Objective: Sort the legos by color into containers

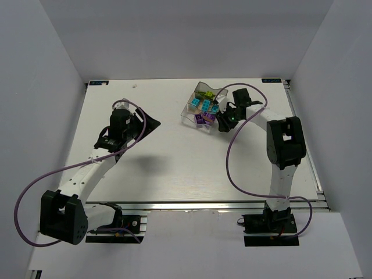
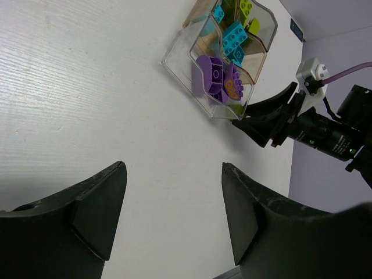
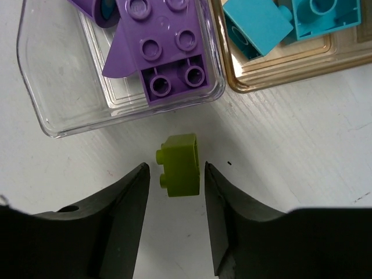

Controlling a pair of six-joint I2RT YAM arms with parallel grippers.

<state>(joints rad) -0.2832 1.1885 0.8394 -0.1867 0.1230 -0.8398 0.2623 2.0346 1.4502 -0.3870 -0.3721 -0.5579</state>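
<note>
Bracketing lime green brick (image 3: 183,163) with right gripper (image 3: 176,170), jaws spread either side, not yet pinching, long axis parallel to them; left gripper (image 2: 172,170) spread, empty, distant.

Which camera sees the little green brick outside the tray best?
The right wrist view: the lime green brick lies on the table between the right gripper's fingers, studs plain. In the top view it cannot be seen, and in the left wrist view only a bit of it shows.

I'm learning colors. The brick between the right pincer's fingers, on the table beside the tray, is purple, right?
No. The right wrist view shows that brick is lime green, not purple. It does lie between the right pincer's fingers, on the table beside the tray.
</note>
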